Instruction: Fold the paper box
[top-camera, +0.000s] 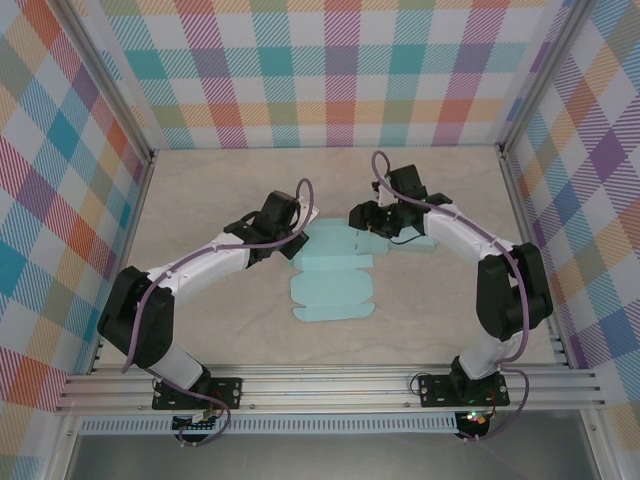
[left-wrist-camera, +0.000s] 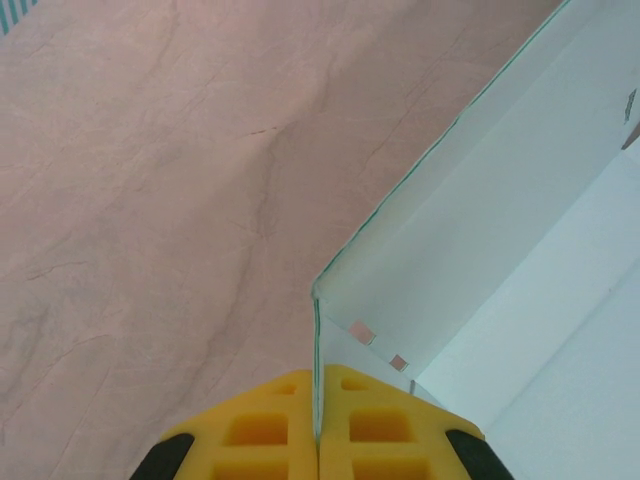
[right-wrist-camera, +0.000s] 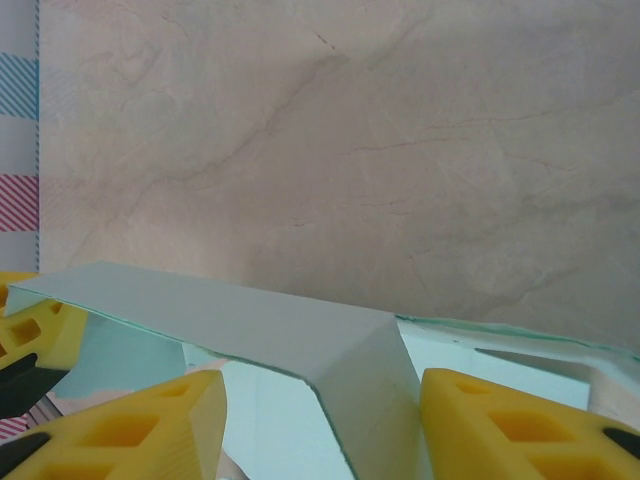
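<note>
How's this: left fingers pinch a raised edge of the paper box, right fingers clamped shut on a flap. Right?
No: the right wrist view shows the right fingers open, either side of the flap. The left fingers do pinch a raised edge of the paper box.

- Top view: bright, even, diffuse light from overhead. Sharp across the frame. Checked walls (top-camera: 340, 70) splay outward twd the edges.
- Arms (top-camera: 215, 262) throw only faint, soft shadows on the bench (top-camera: 200, 190).
- Left wrist view: bench has a pinkish cast. Paper box (left-wrist-camera: 520, 230) washed out to near white at right. Left gripper (left-wrist-camera: 318, 385) at btm edge slightly soft.
- Right wrist view: bench veining crisp, evenly lit. Box's folded face is in shade, w/ a soft shadow beneath. Right gripper (right-wrist-camera: 322, 385) close to lens, a bit blurred.
</note>
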